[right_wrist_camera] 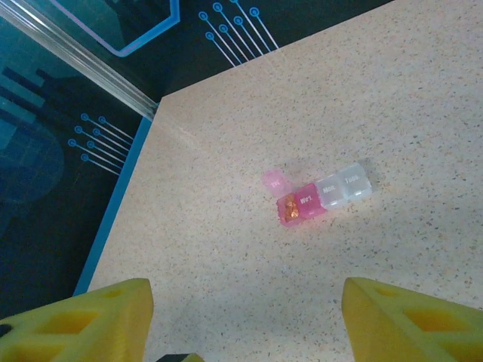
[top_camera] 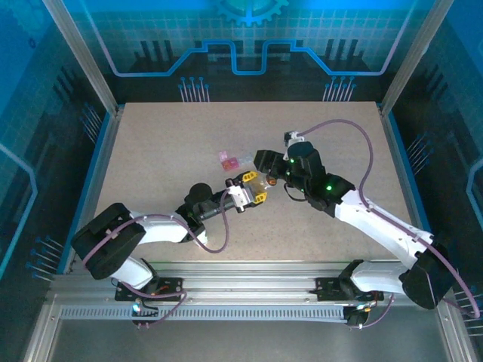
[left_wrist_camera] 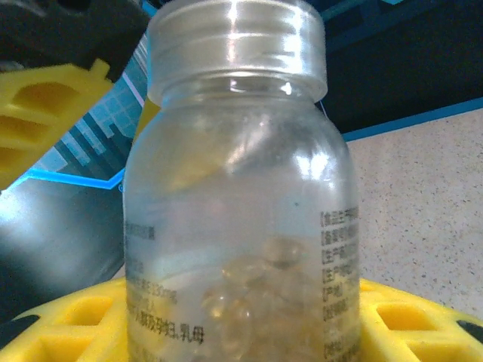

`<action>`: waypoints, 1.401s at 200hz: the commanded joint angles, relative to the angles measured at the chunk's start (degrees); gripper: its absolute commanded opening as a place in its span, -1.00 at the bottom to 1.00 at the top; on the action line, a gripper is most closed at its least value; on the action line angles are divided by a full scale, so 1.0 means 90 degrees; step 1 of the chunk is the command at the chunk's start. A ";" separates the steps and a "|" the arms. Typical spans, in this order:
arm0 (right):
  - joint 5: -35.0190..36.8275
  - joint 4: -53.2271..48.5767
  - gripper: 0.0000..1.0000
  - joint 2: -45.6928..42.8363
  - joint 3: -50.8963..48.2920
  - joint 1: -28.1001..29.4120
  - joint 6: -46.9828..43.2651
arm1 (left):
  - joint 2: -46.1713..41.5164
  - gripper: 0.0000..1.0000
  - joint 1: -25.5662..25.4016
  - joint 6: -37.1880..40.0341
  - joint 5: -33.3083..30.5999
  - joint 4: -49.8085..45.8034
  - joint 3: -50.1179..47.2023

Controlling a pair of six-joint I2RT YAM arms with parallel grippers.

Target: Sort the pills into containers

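Left wrist view: the translucent bottle (left_wrist_camera: 238,211) sits close to the lens, cap on, with pale softgels heaped at its bottom. My left gripper (top_camera: 253,188) is clamped on it, yellow fingers (left_wrist_camera: 53,105) pressed against its sides. From the top camera I see it held near the middle of the table (top_camera: 151,151). My right gripper (right_wrist_camera: 241,317) has its fingers spread wide with nothing between them. It looks down on a pink-and-clear pill organiser (right_wrist_camera: 321,197), where an orange pill (right_wrist_camera: 289,209) lies in one open cell.
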 commanded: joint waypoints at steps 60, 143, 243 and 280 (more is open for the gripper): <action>-0.2168 -0.0035 0.33 -0.0456 0.0728 -0.0587 -0.3813 | -0.0039 -1.00 0.0188 -0.0319 0.0573 0.0123 -0.0026; -0.7100 -0.1743 0.25 -0.0795 0.0378 -0.1827 -1.0101 | -0.0582 -1.00 0.0672 -0.0827 0.1872 -0.0571 -0.0061; -0.6062 -0.4575 0.22 0.0368 0.1863 -0.1068 -1.2346 | -0.0709 -1.00 0.0672 -0.0857 0.2172 -0.0609 -0.0111; -0.5705 -0.4626 -0.05 0.0386 0.1826 -0.0997 -1.2251 | -0.0729 -1.00 0.0671 -0.0828 0.2143 -0.0619 -0.0121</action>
